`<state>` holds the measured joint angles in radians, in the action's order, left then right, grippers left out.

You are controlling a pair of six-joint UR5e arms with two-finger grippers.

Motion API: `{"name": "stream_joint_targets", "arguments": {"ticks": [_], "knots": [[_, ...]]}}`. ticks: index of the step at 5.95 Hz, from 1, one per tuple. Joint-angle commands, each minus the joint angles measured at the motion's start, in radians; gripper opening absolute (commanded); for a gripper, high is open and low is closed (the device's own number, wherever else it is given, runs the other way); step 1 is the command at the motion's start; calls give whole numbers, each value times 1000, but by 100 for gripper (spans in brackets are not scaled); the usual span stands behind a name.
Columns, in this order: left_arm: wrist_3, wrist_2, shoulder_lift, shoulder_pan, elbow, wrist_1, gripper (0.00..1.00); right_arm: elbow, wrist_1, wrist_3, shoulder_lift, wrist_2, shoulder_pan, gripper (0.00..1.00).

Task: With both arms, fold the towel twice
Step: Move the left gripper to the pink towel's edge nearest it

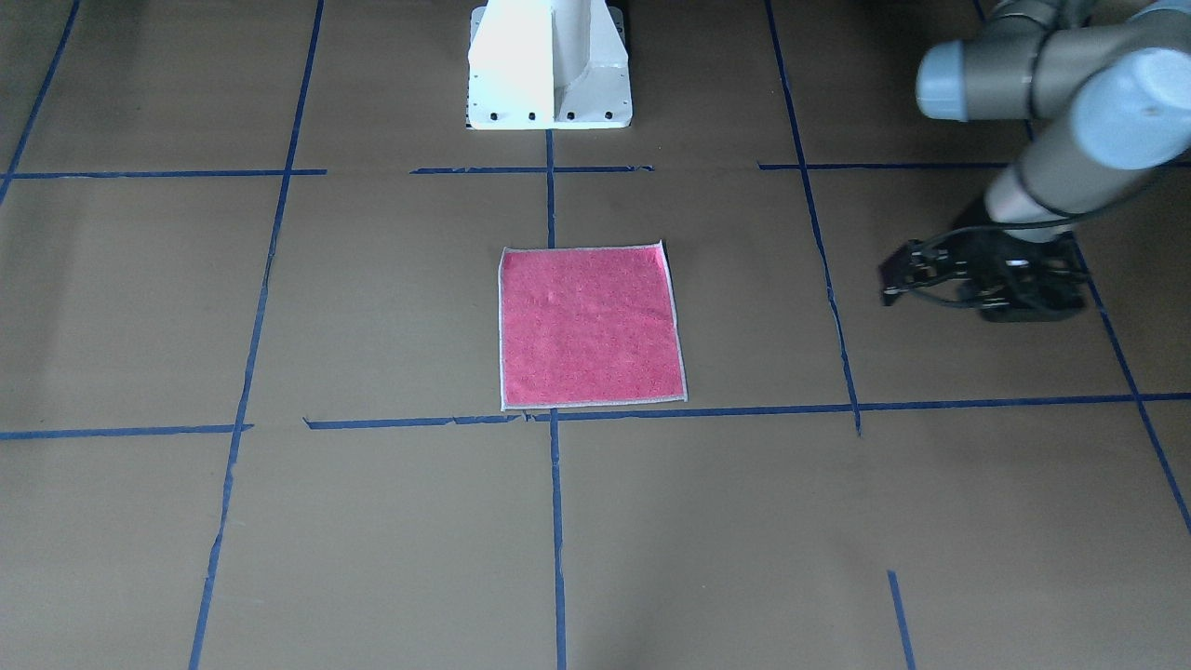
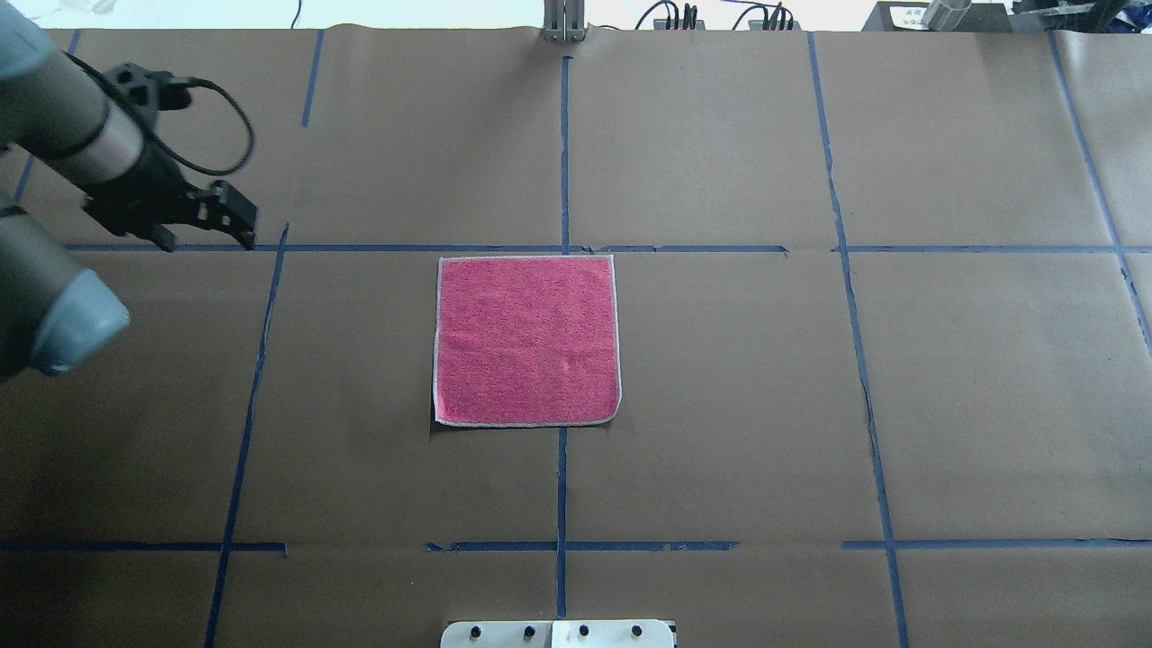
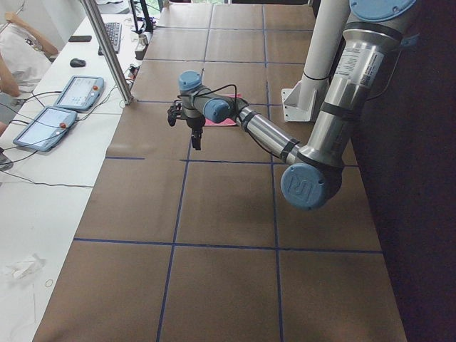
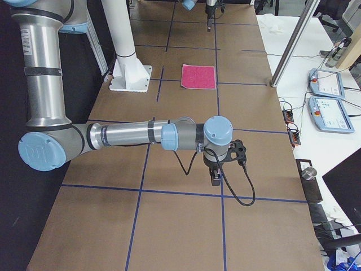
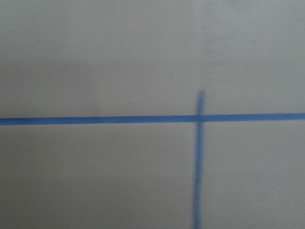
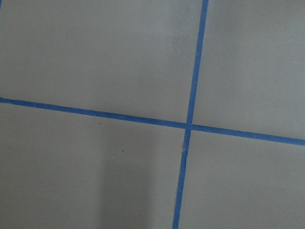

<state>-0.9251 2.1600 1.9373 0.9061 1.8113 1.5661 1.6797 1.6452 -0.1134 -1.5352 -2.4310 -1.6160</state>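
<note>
Nearest us, the left gripper [image 2: 205, 236] hangs toward the left edge of the tabletop [image 2: 810, 405], jaws spread. We see the towel [image 2: 527, 340] flat mid-tabletop, pink face up. Whether the jaws of the right gripper [image 4: 215, 179] are spread, we cannot tell.

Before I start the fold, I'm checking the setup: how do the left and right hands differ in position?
The left hand hovers nearer the towel; the right hand hangs much farther off. The left hand shows in the overhead view; the right hand only from the side. Both point down, holding nothing.
</note>
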Motion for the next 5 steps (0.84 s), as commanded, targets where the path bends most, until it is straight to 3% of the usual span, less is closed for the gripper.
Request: {"name": "stream_joint_targets", "arguments": {"ticks": [1, 2, 3, 4, 5], "knots": [[-316, -198, 83, -216, 6, 5, 100, 14, -4, 47, 1, -46, 22, 100], [-425, -216, 94, -273, 3, 6, 100, 52, -4, 81, 4, -45, 68, 100], [-580, -180, 91, -277, 6, 14, 100, 98, -2, 244, 9, -48, 124, 100], [-666, -195, 81, -318, -12, 111, 100, 189, -4, 356, 9, -48, 201, 100], [-687, -235, 97, -358, -9, 120, 100, 246, -4, 474, 16, -45, 265, 100]]}}
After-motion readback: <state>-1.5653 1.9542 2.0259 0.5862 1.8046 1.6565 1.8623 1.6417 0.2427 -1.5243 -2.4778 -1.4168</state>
